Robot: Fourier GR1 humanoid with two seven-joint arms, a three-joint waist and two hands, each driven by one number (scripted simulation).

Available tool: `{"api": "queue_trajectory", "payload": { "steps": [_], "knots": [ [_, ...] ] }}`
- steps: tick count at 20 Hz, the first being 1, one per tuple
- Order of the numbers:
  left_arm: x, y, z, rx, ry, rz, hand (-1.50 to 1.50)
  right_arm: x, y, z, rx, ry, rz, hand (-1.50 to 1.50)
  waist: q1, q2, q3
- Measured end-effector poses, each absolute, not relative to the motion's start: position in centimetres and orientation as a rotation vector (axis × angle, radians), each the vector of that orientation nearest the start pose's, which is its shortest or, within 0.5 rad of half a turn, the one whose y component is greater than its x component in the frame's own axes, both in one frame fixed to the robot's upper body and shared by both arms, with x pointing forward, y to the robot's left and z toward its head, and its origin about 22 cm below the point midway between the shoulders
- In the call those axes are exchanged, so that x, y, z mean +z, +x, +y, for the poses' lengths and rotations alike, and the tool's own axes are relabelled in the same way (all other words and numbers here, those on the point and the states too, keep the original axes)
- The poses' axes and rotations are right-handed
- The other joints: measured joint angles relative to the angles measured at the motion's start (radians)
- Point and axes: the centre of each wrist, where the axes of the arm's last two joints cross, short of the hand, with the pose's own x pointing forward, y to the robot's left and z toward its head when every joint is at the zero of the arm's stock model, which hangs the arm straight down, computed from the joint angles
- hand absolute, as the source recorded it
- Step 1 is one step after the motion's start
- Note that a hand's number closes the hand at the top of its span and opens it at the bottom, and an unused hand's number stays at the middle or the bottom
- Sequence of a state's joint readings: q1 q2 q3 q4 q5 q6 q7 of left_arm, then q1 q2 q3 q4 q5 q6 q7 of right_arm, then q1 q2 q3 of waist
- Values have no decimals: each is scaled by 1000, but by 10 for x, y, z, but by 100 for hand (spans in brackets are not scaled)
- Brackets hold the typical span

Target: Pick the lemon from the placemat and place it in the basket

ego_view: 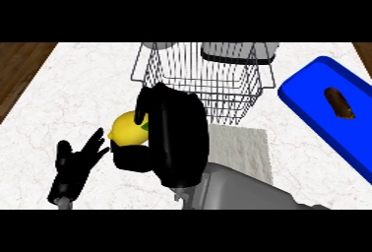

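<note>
Right hand [173, 140] curling round the lemon [129, 129], just left of the placemat [243, 147].

We are seeing the right hand's fingers and thumb wrapping the yellow lemon from its right side, so only the fruit's left part is showing, over the marble counter [73, 88] just left of the grey placemat and near the front of the wire basket [196, 74]. The lemon is sitting outside the basket, short of its near rim. The left hand [76, 165] is resting with fingers spread and straight near the counter's front-left area, holding nothing. A blue tray [320, 98] is lying along the counter's right edge, carrying a brown oblong item [340, 103]. Behind the basket, at the back edge, a white container with a dark band [240, 53] is showing.
</note>
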State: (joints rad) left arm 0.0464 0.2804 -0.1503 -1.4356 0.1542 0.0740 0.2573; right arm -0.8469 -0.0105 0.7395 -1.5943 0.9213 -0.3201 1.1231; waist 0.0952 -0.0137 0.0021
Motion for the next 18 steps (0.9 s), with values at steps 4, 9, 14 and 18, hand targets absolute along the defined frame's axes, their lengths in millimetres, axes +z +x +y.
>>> {"api": "queue_trajectory", "payload": {
  "steps": [4,9,14,18],
  "knots": [
    [-31,223,276,-109,105,-1101,0,209,258,20,510,-836,-1814,150,-9,-1,-1],
    [-31,222,281,-105,115,-1101,0,249,274,28,412,-880,-1833,150,-17,1,-1],
    [-29,222,286,-95,121,-1099,0,276,293,36,368,-915,-1797,150,-25,6,0],
    [-29,220,285,-87,137,-1093,0,283,312,40,361,-950,-1751,150,-35,9,2]
  ]
}}
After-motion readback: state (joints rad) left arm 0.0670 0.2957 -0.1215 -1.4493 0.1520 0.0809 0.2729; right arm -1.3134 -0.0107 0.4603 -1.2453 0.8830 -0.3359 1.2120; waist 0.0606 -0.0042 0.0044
